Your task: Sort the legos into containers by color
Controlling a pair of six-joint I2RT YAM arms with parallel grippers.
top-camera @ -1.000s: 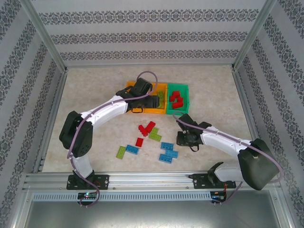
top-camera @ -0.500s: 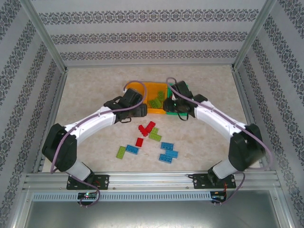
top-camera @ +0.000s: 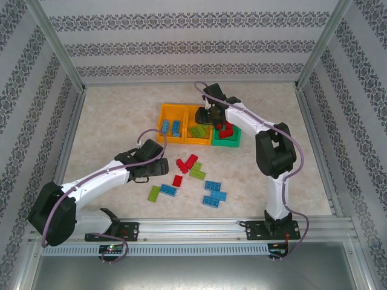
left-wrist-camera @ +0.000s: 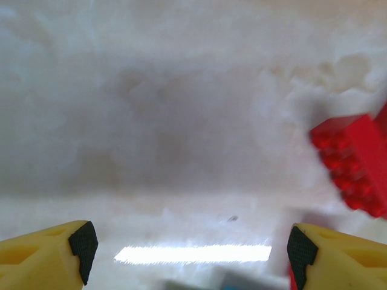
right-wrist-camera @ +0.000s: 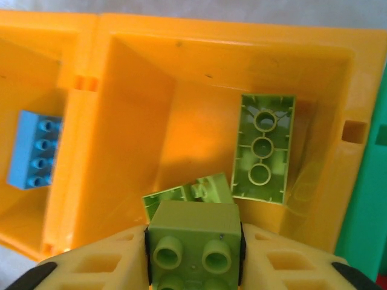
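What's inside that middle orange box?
In the middle orange bin: an upside-down green brick and a second green brick, half hidden behind the held green brick in the right fingers, which cover the near floor.

Loose legos [top-camera: 198, 173] before containers [top-camera: 172, 141]

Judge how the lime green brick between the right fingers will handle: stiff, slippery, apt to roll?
The lime green brick is probably rigid: crisp moulded edges. Its smooth sides may slip slightly against the fingers. Boxy, so unlikely to roll in the orange bin.
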